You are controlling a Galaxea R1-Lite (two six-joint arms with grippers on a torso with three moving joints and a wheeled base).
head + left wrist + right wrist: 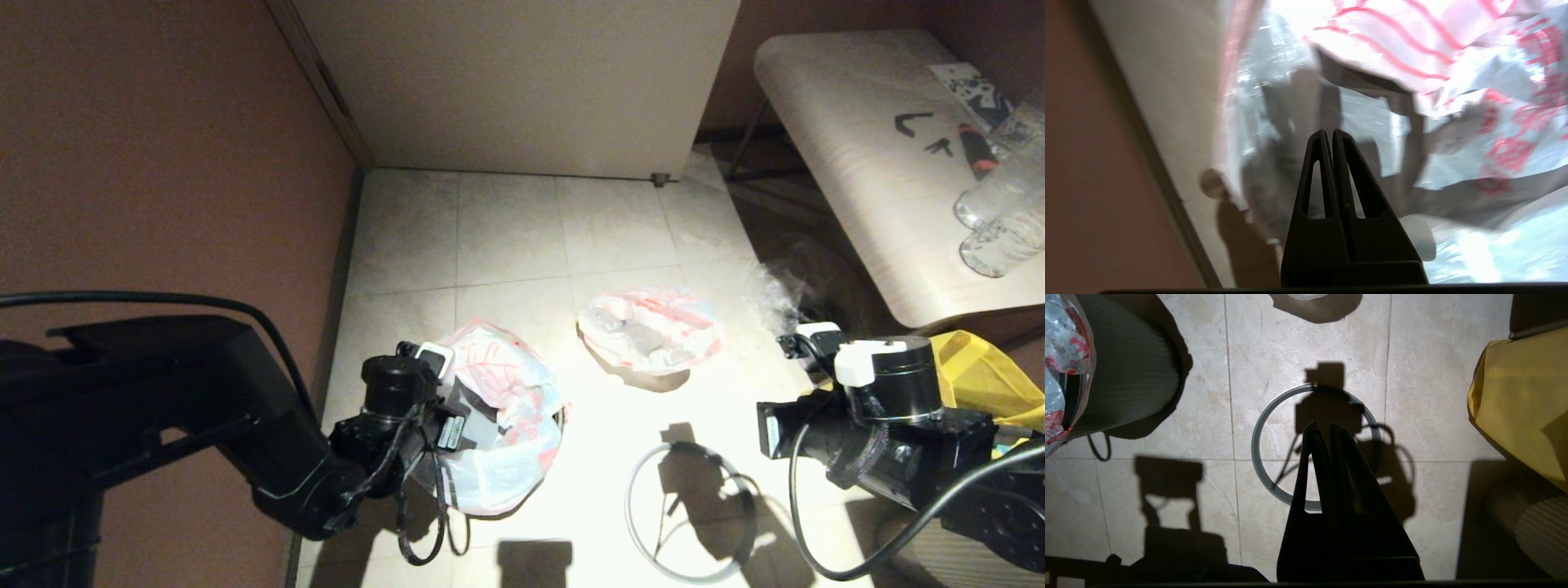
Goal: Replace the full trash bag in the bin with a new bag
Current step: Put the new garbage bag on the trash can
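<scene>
The bin (1126, 371), black and ribbed, is seen standing on the tiled floor (506, 229) near the brown wall, with the new bag (506, 425) draped in and over its mouth so that the red drawing and lettering lie on top. The left hand (1329, 134) is held right at that bag, its fingers (1316, 171) pressed together; whether a fold of the thin plastic is pinched between them cannot be told. The full trash bag (651, 328), a lumpy bundle with red print, is set on the floor beyond the bin and to its right, apart from it. The grey ring (690, 510) is laid flat on the floor to the right of the bin, not touching it. The right hand (1324, 428) is held above that ring, its fingers closed with nothing between them. A yellow tote (984, 371) is seen at the far right, below the table (857, 147).
</scene>
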